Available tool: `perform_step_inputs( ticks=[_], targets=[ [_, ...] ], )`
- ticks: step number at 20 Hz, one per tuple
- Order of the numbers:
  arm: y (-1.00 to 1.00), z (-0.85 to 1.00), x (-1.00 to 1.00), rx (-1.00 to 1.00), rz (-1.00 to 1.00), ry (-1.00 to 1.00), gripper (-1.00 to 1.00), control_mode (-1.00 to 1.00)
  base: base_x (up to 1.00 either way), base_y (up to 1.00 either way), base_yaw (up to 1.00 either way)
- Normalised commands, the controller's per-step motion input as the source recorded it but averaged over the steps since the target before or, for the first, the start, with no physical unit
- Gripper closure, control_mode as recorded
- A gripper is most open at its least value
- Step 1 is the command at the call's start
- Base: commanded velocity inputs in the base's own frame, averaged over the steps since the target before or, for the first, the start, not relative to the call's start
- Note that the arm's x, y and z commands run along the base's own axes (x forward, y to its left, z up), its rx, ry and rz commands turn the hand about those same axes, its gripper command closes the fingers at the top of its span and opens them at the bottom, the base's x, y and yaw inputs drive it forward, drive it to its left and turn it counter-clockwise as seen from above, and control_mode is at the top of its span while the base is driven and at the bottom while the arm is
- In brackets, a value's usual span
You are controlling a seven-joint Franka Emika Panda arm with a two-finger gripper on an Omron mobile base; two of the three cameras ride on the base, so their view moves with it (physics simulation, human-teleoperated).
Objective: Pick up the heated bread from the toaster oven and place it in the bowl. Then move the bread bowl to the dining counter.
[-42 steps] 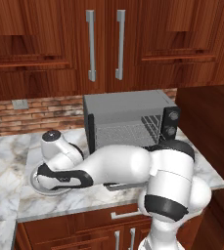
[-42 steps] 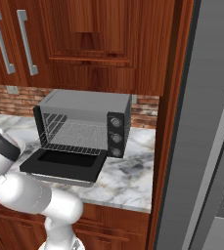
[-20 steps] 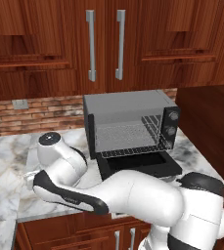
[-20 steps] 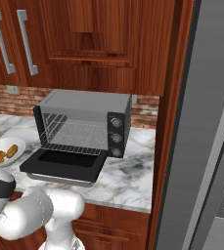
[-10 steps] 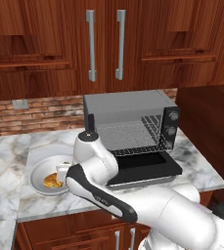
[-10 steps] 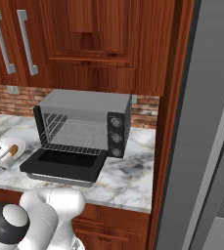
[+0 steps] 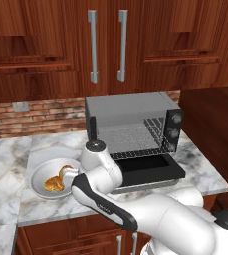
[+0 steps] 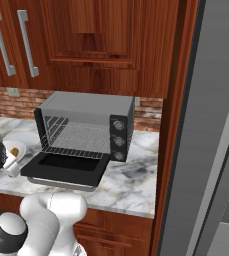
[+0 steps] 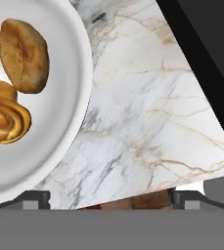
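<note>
You see a brown bun (image 9: 24, 55) on white-grey marble counter (image 7: 200, 172) backed by red brick (image 7: 41, 116). Above it, wood cabinets (image 7: 60, 45) carry two metal handles (image 7: 92, 47). A grey fridge panel (image 8: 206, 125) stands at right.

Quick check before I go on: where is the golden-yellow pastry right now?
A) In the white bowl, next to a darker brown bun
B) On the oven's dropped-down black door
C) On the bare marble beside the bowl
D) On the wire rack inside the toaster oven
A: the hand view shows the pastry lying in the bowl beside the darker bun, while the toaster oven rack looks bare.
</note>
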Motion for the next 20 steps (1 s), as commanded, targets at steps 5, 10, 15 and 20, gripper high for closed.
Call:
perform_step_inputs(
  ticks=[5, 10, 15, 20],
  targets=[
    [0.0, 0.02, 0.24, 0.0, -0.09, -0.03, -1.0, -1.0, 0.0, 0.0, 0.0],
    [0.08, -0.02, 0.15, 0.0, -0.01, 0.0, -1.0, -1.0, 0.0, 0.0, 0.0],
    [0.16, -0.12, 0.27, 0.0, 0.0, 0.0, -1.0, -1.0, 0.0, 0.0, 0.0],
    [0.14, -0.13, 0.3, 0.0, 0.0, 0.0, -1.0, -1.0, 0.0, 0.0, 0.0]
  ],
)
